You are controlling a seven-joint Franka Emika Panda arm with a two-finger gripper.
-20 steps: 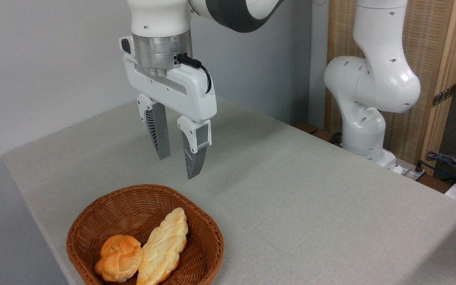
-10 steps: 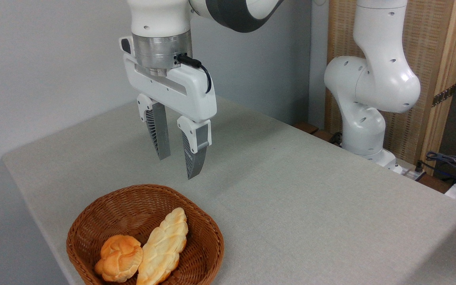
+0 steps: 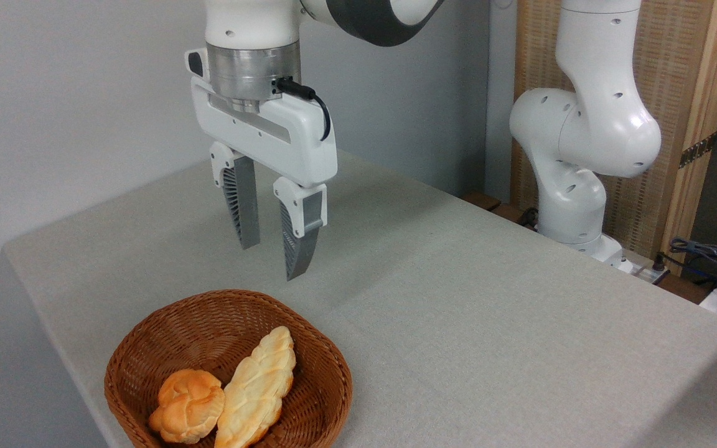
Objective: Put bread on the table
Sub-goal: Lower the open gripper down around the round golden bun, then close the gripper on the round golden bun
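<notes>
lying roundish in the basket point(image 3: 147, 348) — bread point(image 3: 187, 406), no clear long axis

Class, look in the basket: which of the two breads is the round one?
The knotted bun, on the left side of the wicker basket. It is short, rounded and deeper orange-gold; the braided loaf touching its right side is long, narrow and paler.

- Bright, even indoor light, soft and diffuse (no hard-edged shadows anywhere).
- The claw point(image 3: 270, 258) casts a faint, blurry shadow on the worktop point(image 3: 489, 311), to its right.
- Mild glossy highlights sit on the white arm point(image 3: 589, 130) and on the bread point(image 3: 187, 406).
- Focus is sharp across the scene; the basket point(image 3: 318, 367) weave reads clearly.
- The worktop darkens at the lower right corner.
</notes>
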